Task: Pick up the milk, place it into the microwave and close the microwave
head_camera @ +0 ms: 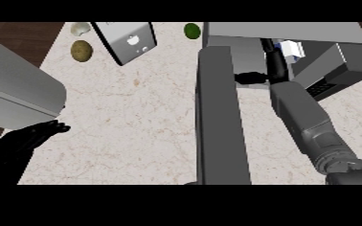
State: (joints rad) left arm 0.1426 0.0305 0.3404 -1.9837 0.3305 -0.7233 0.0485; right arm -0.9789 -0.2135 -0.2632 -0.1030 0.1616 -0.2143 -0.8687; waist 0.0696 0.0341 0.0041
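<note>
L hand (28,141) resting; 1 milk (291,49), 1 microwave (283,28).

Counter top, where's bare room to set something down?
The beige marble counter lies bare between the left robot hand and the open grey microwave door. It is crowded along the back edge: brown potato, tilted silver box, green lime.

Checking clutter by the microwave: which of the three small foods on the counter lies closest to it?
The green lime, right beside the microwave; the brown potato and the white garlic sit far to its left.
</note>
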